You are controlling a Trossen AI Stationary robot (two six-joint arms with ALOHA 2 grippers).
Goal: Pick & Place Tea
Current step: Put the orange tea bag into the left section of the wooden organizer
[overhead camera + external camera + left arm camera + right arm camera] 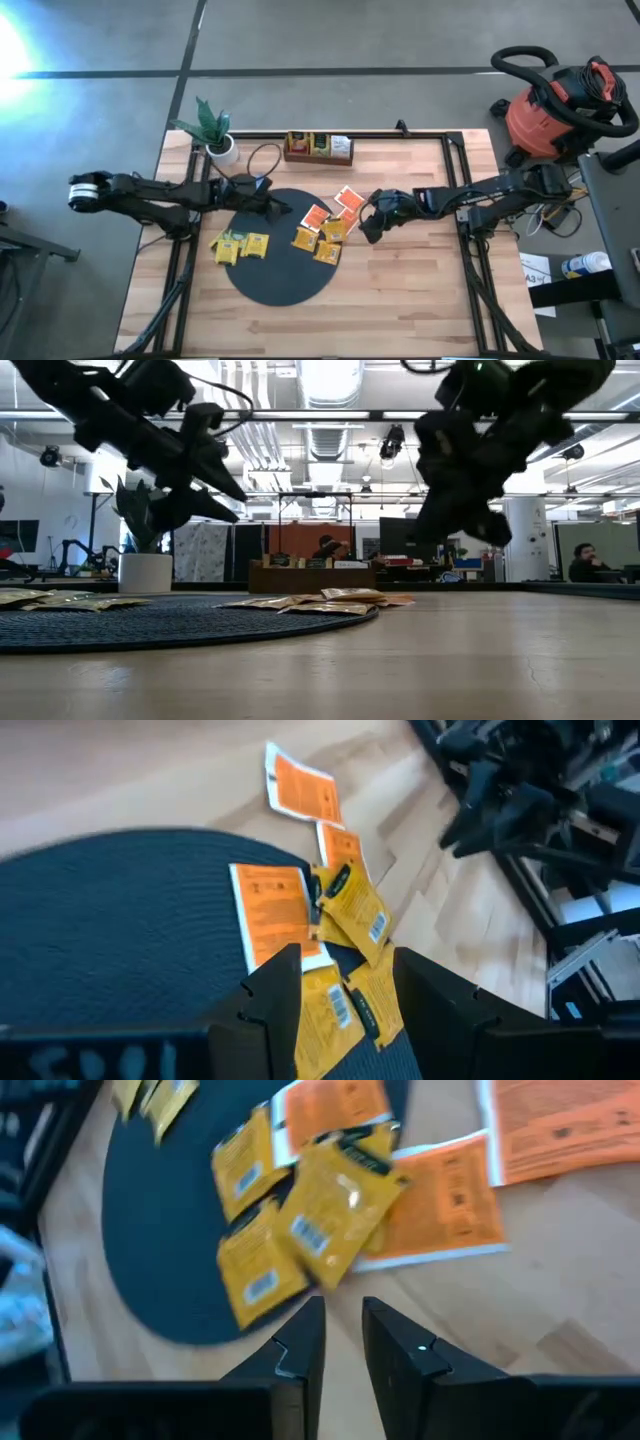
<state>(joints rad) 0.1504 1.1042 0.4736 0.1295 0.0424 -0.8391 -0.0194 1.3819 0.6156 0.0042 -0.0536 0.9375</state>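
- High view: pale wooden slatted surface [400, 300] carrying a round black woven mat [270, 275]. Small flat square tea packets lie in two clusters: yellow ones [240, 246] at the mat's left edge, yellow and orange-red ones [325, 232] across its right edge and onto the wood.
- High view: left gripper [275, 205] reaches in over the mat's upper part; right gripper [368, 228] sits just right of the right-hand cluster. Finger spacing is hard to read from above.
- High view: a brown wooden compartment tray [318, 148] stands at the far edge, contents too small to tell; a white pot with a green plant [215, 135] stands left of it; a red shop vacuum [555, 105] stands on the grey floor.
- Low view: both arms hang as dark silhouettes above the table, clear of the packets; the room behind shows ceiling lights and a seated person [585, 563].
- Left wrist view: fingers [275, 995] stand partly open, nothing between them, above the mixed cluster; the other arm is partly cut off.
- Right wrist view: fingers [300, 1345] stand close with a narrow gap, holding nothing, just short of the nearest yellow packet [335, 1210].
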